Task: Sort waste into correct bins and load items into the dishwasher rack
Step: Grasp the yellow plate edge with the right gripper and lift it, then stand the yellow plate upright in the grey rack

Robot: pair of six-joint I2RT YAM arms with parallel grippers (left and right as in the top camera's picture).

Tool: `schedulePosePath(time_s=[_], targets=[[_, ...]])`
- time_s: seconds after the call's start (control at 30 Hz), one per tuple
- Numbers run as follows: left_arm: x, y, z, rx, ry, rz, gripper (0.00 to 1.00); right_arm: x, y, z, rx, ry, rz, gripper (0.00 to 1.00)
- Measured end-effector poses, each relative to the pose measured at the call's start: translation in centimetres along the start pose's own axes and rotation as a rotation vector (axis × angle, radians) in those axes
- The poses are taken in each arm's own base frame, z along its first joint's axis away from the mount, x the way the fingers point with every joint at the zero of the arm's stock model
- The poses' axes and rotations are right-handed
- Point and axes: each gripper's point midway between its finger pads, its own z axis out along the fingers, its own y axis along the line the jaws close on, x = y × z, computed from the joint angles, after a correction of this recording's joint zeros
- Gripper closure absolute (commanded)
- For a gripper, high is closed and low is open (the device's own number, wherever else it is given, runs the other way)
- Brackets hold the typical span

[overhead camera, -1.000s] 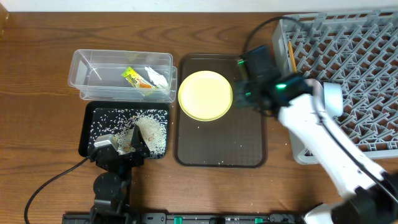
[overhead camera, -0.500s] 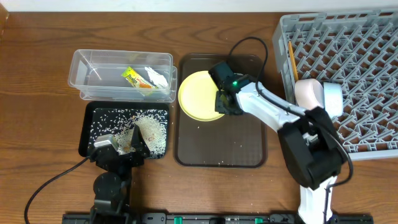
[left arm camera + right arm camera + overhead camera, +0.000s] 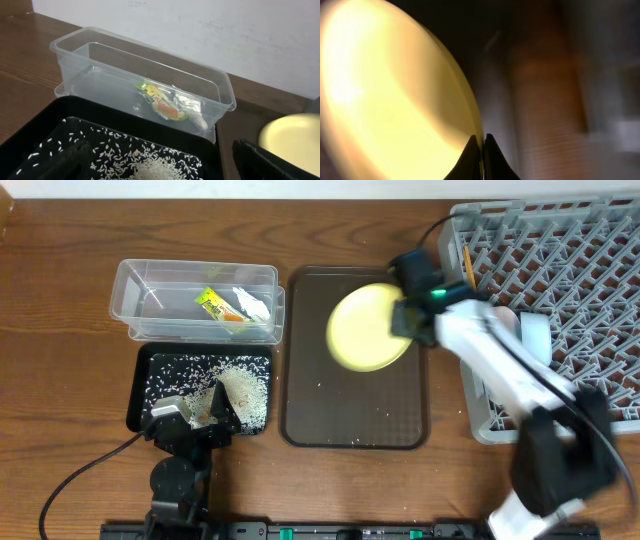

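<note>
Over on the left of the counter sits the clear tub, and inside it lie the green-and-orange snack wrapper and, just beside it, the crumpled white scrap. Right in front of the tub is the black tray, touching it or nearly so. Rice grains are scattered across its floor and heaped thicker toward its right half.

The left claw hangs at the tray's near edge. In the wrist view its two dark fingers stand wide apart with nothing between them.

In the middle is the dark brown serving tray, with a few pale specks on its mat. The pale-yellow plate is over the tray's far right corner, blurred and tilted. I cannot tell whether any part of it touches the tray.

The right claw has the plate by its right rim. Up close, the fingertips are pressed together on the thin edge.

On the far right stands the grey dishwasher rack, and a thin wooden chopstick lies along its left side.
</note>
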Motion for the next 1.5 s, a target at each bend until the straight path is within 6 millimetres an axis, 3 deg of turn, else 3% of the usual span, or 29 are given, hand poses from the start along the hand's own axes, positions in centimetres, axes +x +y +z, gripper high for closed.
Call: schedulePosePath(time_s=[0.1,0.13,0.23,0.33,0.43,0.63,0.77,0.97,1.1,1.37,1.47,1.5], targets=[[0.0,0.0,0.0,0.000,0.000,0.000,0.08,-5.0,-4.3,-7.3,0.075,-0.255,-0.015,0.99],[0.0,0.0,0.0,0.000,0.000,0.000,0.08,-6.6,-6.3,-10.8,0.131,-0.368,-0.014,0.99],[0.0,0.0,0.0,0.000,0.000,0.000,0.08,-9.2,-11.2,-18.2,0.287,-0.590,0.010,0.99],[0.0,0.0,0.0,0.000,0.000,0.000,0.08,-10.2,-16.3,-23.4,0.479,-0.710,0.034,0.99],[0.0,0.0,0.0,0.000,0.000,0.000,0.08,-10.1,-20.5,-25.3,0.678,-0.695,0.018,0.99],[0.0,0.0,0.0,0.000,0.000,0.000,0.08,-9.4,-27.3,-24.4,0.968,-0.523,0.022,0.99],[0.0,0.0,0.0,0.000,0.000,0.000,0.08,-9.1,-29.9,-23.0,1.054,-0.426,0.022,0.99],[0.0,0.0,0.0,0.000,0.000,0.000,0.08,-10.7,-29.8,-19.1,1.078,-0.343,-0.072,0.99],[0.0,0.0,0.0,0.000,0.000,0.000,0.08,-11.5,-29.5,-15.3,1.072,-0.253,-0.187,0.99],[0.0,0.0,0.0,0.000,0.000,0.000,0.08,-11.5,-28.7,-9.1,1.056,-0.084,-0.382,0.99],[0.0,0.0,0.0,0.000,0.000,0.000,0.08,-11.5,-27.4,-8.0,1.041,-0.073,-0.429,0.92],[0.0,0.0,0.0,0.000,0.000,0.000,0.08,-11.6,-26.6,-7.9,1.034,-0.079,-0.449,0.81]])
